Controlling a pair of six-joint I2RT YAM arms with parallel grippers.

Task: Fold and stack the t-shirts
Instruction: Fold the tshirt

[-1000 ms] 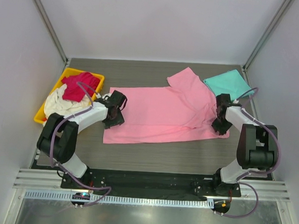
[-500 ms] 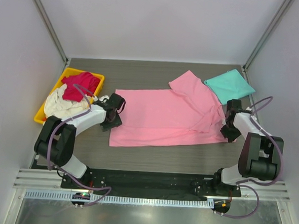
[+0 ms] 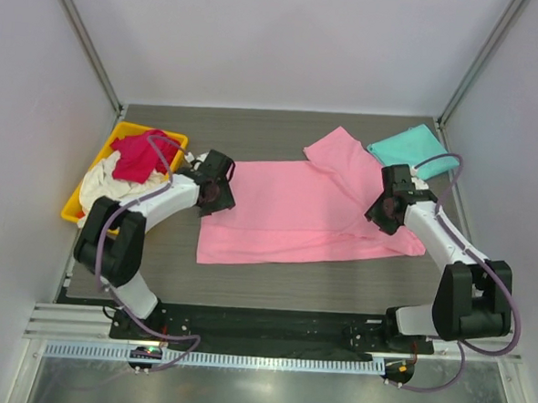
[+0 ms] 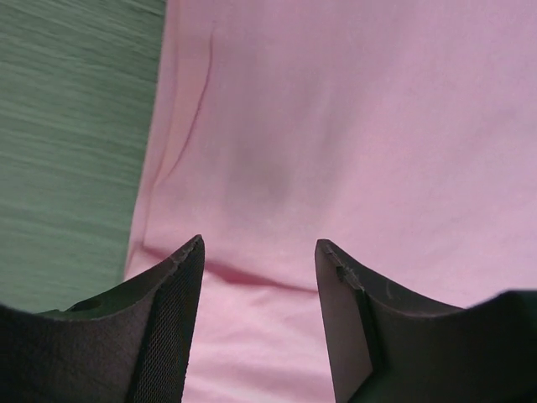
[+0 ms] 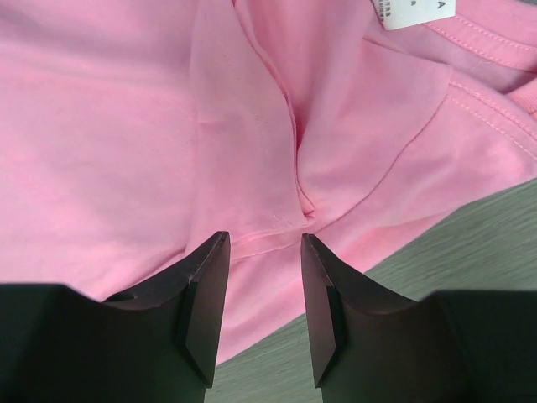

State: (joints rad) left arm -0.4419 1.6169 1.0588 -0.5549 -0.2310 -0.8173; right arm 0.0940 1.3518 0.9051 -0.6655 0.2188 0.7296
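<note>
Pink t-shirt (image 3: 296, 212) lies spread across the middle of the table (image 3: 255, 132), long side running left to right. Its right end is rumpled, and one part reaches toward the far right corner.

My left tool (image 4: 260, 252): fingers apart, nothing between them, over the shirt's left end close to the edge where bare table shows.

My right tool (image 5: 264, 243): fingers apart with a narrower gap, nothing gripped, above a creased fold at the shirt's right end. A white label (image 5: 411, 10) shows on the cloth beyond it.

Teal t-shirt (image 3: 414, 148) lies folded flat at the far right, just beside the pink one.

Yellow bin (image 3: 75, 210) at the left edge holds the crimson t-shirt (image 3: 142, 154), bunched on top of the cream t-shirt (image 3: 105, 191).
</note>
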